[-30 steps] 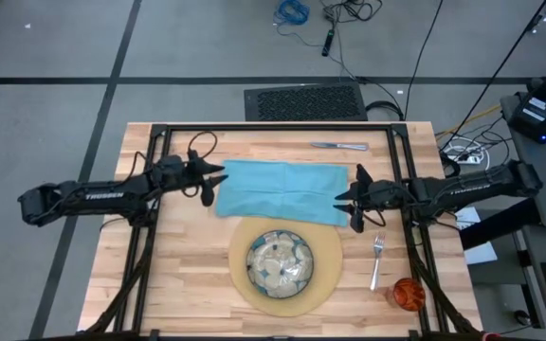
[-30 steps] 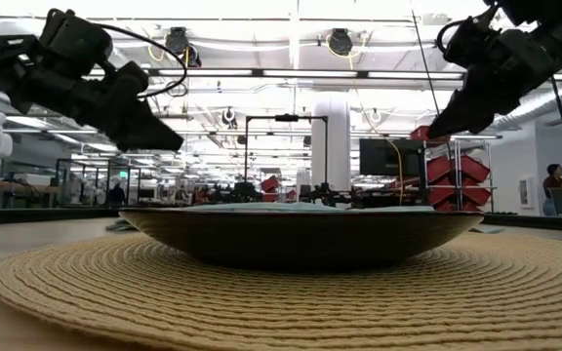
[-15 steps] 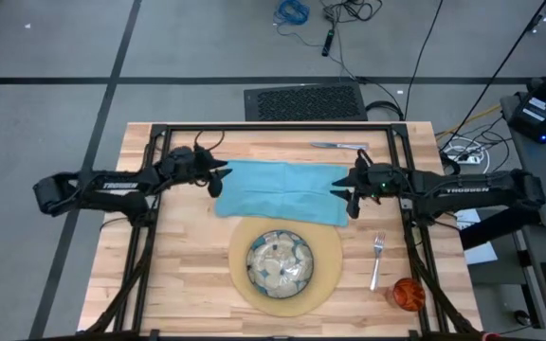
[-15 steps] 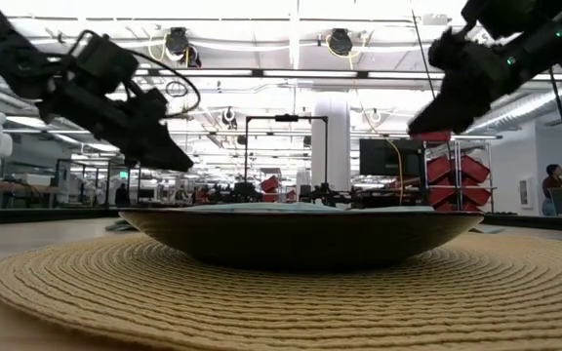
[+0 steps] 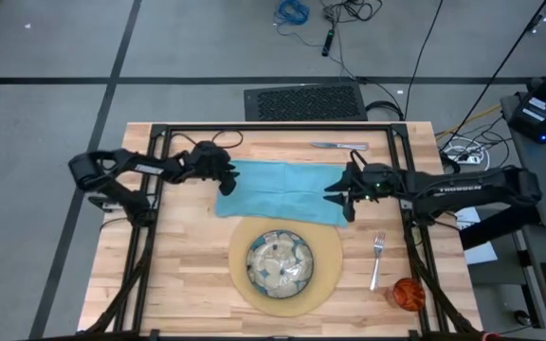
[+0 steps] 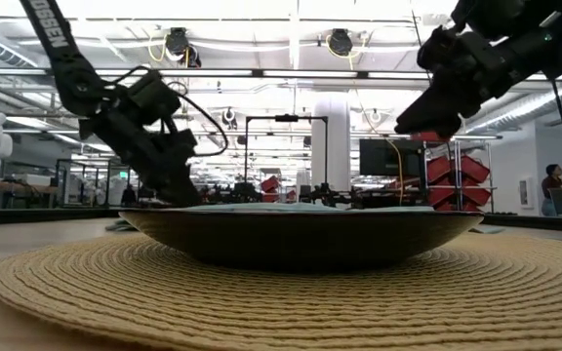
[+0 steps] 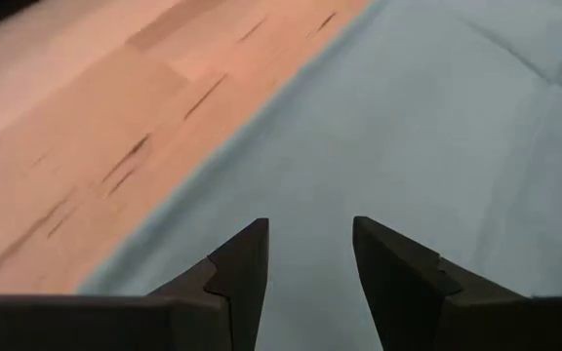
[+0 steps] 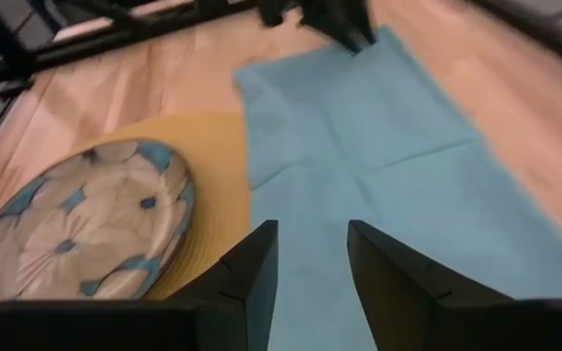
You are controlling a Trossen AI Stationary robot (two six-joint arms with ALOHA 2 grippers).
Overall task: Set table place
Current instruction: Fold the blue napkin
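Two tools (image 5: 224,180) (image 5: 341,196) over one napkin (image 5: 282,189), one plate (image 5: 280,263).

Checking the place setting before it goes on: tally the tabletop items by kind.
Placemat: 1
Plate: 1
Napkin: 1
Fork: 1
Knife: 1
Cup: 1
Total: 6
No spoon shows in any view.

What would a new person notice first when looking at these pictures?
Probably the teal napkin, spread flat in the middle of the table, with a gripper at each end: the left gripper low at its left edge, the right gripper above its right edge, both with jaws parted. Next comes the patterned plate on the round placemat, just in front of the napkin.
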